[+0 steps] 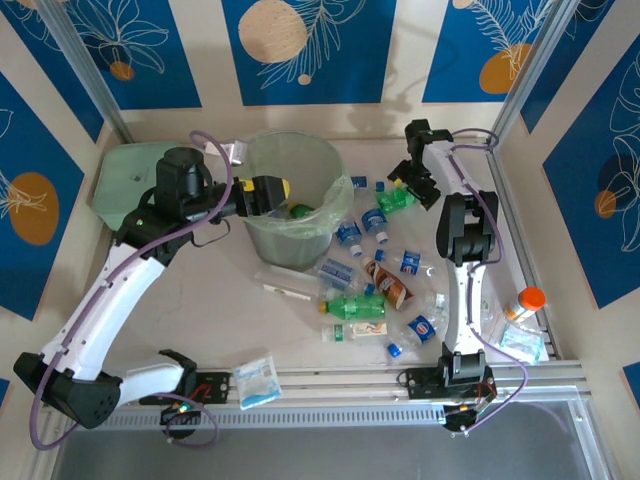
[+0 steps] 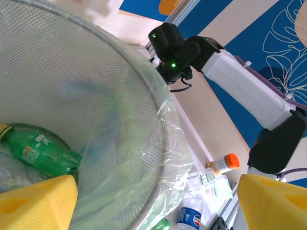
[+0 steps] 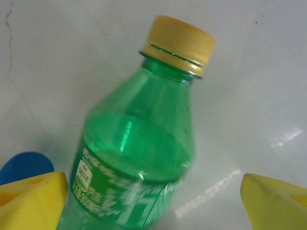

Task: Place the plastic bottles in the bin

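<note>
With our right claw open on either side of the green bottle (yellow-capped), we should lower squarely and close on its body, not the tapering neck.

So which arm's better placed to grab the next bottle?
Right. The right gripper hangs open directly over a green bottle lying on the table. The left gripper is open above the bin, empty.

Green bottle, yellow cap
</note>
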You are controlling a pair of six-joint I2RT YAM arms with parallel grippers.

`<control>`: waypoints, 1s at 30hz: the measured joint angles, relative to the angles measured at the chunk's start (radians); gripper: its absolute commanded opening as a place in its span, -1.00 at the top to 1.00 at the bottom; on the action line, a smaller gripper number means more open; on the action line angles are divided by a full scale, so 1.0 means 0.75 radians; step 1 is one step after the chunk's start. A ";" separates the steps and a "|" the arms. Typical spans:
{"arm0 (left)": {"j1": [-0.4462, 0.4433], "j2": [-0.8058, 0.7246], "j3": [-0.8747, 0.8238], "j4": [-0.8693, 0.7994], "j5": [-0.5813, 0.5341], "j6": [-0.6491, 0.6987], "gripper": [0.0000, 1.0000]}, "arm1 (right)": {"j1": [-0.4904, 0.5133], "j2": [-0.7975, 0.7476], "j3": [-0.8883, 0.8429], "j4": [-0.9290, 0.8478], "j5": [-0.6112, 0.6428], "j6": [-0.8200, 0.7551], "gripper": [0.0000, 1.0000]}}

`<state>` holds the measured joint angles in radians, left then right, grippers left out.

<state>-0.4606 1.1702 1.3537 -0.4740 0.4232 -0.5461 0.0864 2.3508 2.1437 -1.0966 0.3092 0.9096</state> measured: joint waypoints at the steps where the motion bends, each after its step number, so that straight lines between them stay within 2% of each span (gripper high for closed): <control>1: 0.000 0.000 0.000 0.004 0.001 0.000 -0.73 | -0.004 0.017 0.015 -0.002 -0.005 0.006 -0.83; 11: 0.000 0.000 -0.001 0.005 0.019 0.001 -0.73 | -0.026 0.117 0.060 -0.001 -0.075 0.025 -0.77; 26: 0.000 0.001 -0.001 0.004 0.019 0.001 -0.73 | -0.046 0.139 0.049 0.020 -0.098 0.021 -0.33; 30: 0.000 0.001 -0.001 0.004 0.019 0.001 -0.73 | -0.046 0.117 0.014 0.045 -0.097 0.012 -0.27</control>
<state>-0.4606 1.1706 1.3533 -0.4713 0.4377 -0.5453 0.0517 2.4386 2.1544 -1.0626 0.2367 0.9188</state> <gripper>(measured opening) 0.867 0.657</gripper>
